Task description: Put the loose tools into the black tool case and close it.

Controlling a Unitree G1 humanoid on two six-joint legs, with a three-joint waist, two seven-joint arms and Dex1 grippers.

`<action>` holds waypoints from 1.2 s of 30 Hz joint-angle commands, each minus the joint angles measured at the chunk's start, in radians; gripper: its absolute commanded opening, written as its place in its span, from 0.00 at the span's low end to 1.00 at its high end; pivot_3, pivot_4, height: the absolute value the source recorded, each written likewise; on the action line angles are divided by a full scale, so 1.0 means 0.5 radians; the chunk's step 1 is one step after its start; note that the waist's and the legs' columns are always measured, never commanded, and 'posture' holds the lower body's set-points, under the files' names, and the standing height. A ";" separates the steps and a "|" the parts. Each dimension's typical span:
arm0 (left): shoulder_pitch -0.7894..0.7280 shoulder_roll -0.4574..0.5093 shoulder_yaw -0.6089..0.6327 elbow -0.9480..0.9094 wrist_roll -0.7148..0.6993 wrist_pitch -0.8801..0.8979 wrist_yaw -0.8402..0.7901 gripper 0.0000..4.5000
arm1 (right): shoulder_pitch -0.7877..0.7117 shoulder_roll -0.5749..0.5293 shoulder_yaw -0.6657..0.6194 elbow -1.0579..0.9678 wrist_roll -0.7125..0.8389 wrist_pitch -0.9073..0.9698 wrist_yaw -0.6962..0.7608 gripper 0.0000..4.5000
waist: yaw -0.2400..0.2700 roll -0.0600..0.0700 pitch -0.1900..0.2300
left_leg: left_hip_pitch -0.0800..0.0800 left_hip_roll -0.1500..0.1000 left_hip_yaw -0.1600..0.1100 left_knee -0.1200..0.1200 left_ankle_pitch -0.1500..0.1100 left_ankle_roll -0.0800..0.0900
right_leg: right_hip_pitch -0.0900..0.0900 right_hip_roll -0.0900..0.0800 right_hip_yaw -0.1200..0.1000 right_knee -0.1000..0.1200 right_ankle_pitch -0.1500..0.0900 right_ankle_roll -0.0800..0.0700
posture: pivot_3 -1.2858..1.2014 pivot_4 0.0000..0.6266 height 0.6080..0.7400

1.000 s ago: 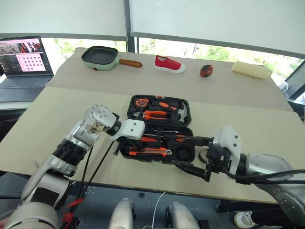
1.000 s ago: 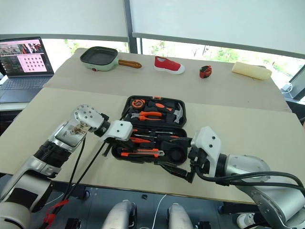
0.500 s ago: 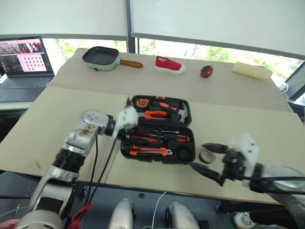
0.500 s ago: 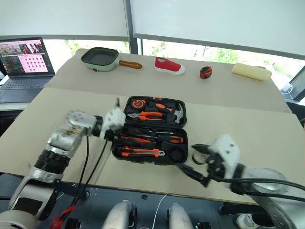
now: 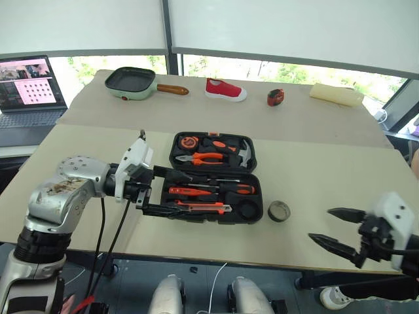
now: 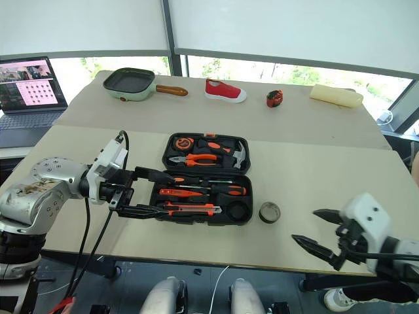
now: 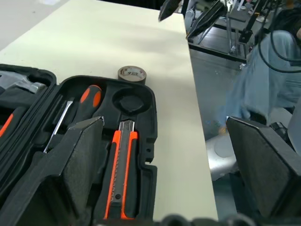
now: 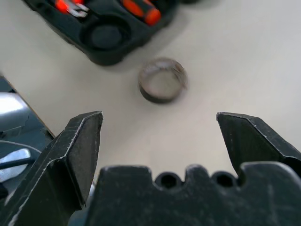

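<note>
The black tool case (image 5: 259, 196) lies open mid-table. Its front half holds black-and-orange screwdrivers (image 5: 216, 191) and the utility knife (image 5: 203, 209); a round slot (image 5: 247, 209) there is empty. Pliers and a hammer fill the back half. The small grey tape roll (image 5: 279, 210) lies on the table just right of the case. My left gripper (image 5: 185, 193) hangs open and empty over the case's left end. My right gripper (image 5: 320, 224) is open and empty near the table's front right edge, well right of the roll (image 8: 162, 80).
Along the back of the table are a green pan (image 5: 131, 82), a red shoe (image 5: 225, 89), a red-black tape measure (image 5: 275, 97) and a pale yellow block (image 5: 336, 95). A laptop (image 5: 29, 85) stands far left. The table's front edge runs close under my right gripper.
My left gripper has opened, lifted and drawn back to the left from the case. My right gripper has swung right, away from the case's front right corner and the tape roll.
</note>
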 commanded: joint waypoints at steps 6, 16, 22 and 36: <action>0.050 0.050 -0.026 -0.191 -0.004 -0.032 0.090 0.98 | -0.547 0.004 0.818 0.232 -0.436 -0.101 -0.142 1.00 | 0.012 0.001 0.002 | -0.003 -0.002 0.002 -0.003 0.000 0.000 | -0.003 -0.001 0.001 -0.002 0.001 -0.002 | 0.52 0.24 1.00; 0.044 0.092 -0.042 -0.207 0.007 -0.041 0.139 1.00 | -0.808 0.133 1.134 0.550 -0.670 -0.128 -0.196 0.31 | 0.018 0.000 0.003 | -0.004 -0.002 0.004 -0.003 0.000 0.000 | -0.005 0.000 0.001 -0.001 0.001 -0.001 | 0.52 0.24 1.00; 0.044 0.108 -0.060 -0.173 0.030 -0.074 0.122 1.00 | -0.757 0.112 1.045 0.479 -0.639 -0.125 -0.164 0.01 | 0.024 0.000 0.003 | -0.003 -0.001 0.004 -0.004 0.000 0.000 | -0.004 0.000 0.001 -0.002 0.001 -0.001 | 0.52 0.24 1.00; 0.088 0.134 -0.077 -0.202 0.049 -0.116 0.109 1.00 | -1.234 0.137 1.348 0.036 -0.395 0.020 0.036 0.01 | 0.012 -0.001 0.006 | -0.004 -0.001 0.004 -0.006 0.000 0.000 | -0.006 -0.001 0.001 -0.002 0.000 -0.003 | 0.52 0.24 1.00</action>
